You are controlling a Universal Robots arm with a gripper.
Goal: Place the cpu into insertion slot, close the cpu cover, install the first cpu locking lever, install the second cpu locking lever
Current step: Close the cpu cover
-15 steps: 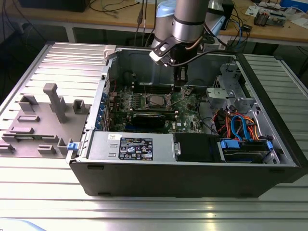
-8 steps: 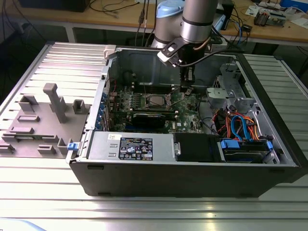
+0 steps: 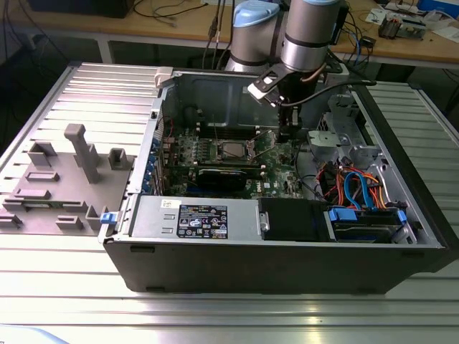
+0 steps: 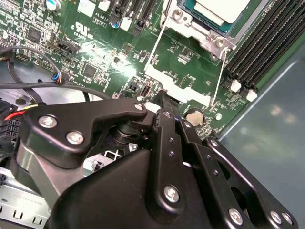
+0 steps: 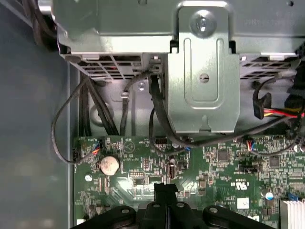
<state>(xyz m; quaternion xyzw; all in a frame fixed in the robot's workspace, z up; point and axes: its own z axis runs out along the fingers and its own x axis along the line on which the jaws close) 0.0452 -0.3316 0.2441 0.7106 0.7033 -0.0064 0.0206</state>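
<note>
Hovering low over the green motherboard, the gripper has its fingers pinched together with nothing visible between them, and the tip sits near a round coin cell. Now look at the cpu: its pale face sits in the insertion slot, near the centre of the exterior view and just to the exterior view's left of the gripper. The cpu cover stands open, swung up off the chip toward the gripper. One thin wire lever and a second lever run along the socket's sides. In the exterior view they look raised, so by my reading the placing is done and closing the cpu cover is in hand. The lever work after it calls for the closed tip to catch a slim rod, press it down and tuck it under its catch without sliding onto the board's small parts. The arm drops in from the upper centre of the exterior view, its wrist pointing almost straight down into the open case on the ribbed surface.
</note>
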